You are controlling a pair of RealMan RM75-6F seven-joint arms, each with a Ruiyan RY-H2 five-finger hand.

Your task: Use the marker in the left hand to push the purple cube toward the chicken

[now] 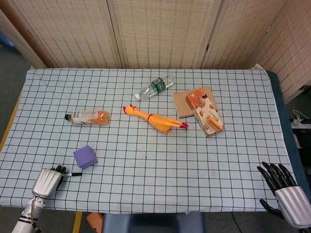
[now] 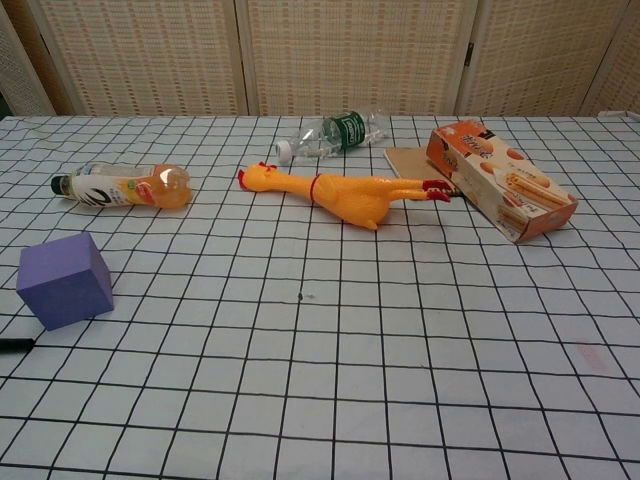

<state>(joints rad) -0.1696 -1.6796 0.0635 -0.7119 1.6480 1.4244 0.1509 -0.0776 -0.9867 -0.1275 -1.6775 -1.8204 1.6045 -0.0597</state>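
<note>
We cannot read the print on the orange box [image 1: 205,112] or on the labels of the two bottles — the green-banded one [image 1: 154,87] and the orange one [image 1: 88,117]. Our left hand [image 1: 47,178] sits low at the table's near-left corner, fingers curled round the black marker [image 1: 72,174], whose tip lies just short of the purple cube [image 1: 85,157]. The matte cube stands well apart from the glossy rubber chicken [image 1: 154,119] — down and to the left. Our right hand [image 1: 283,187] rests at the near-right edge, fingers spread, holding nothing.
</note>
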